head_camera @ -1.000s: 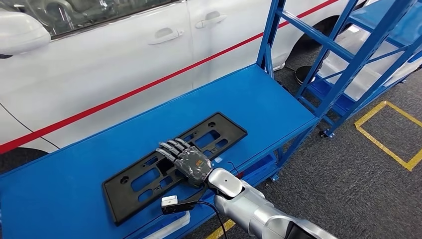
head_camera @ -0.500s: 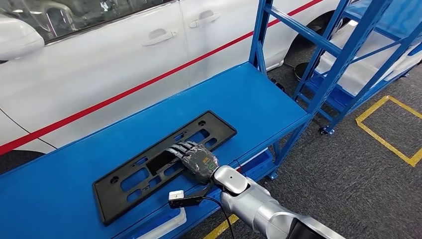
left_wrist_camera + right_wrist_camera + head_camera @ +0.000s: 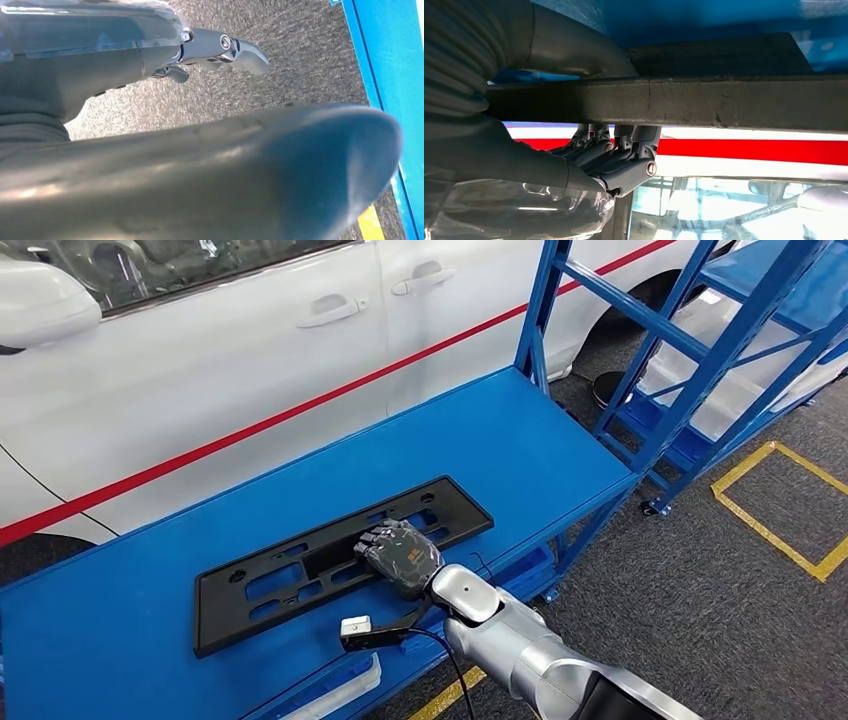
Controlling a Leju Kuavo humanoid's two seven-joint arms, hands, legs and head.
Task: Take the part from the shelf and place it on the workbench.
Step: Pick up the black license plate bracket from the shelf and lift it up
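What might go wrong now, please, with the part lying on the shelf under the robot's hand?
The right hand grips the near edge of the flat black plastic frame, so pulling away before letting go could drag it off the blue shelf. The white camera by the wrist could snag on the shelf lip.

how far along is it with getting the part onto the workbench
Only just begun, it seems. The black part still lies on the blue shelf. The right hand grips its near edge. Left: lifting it and placing it on the workbench. The left hand holds nothing.
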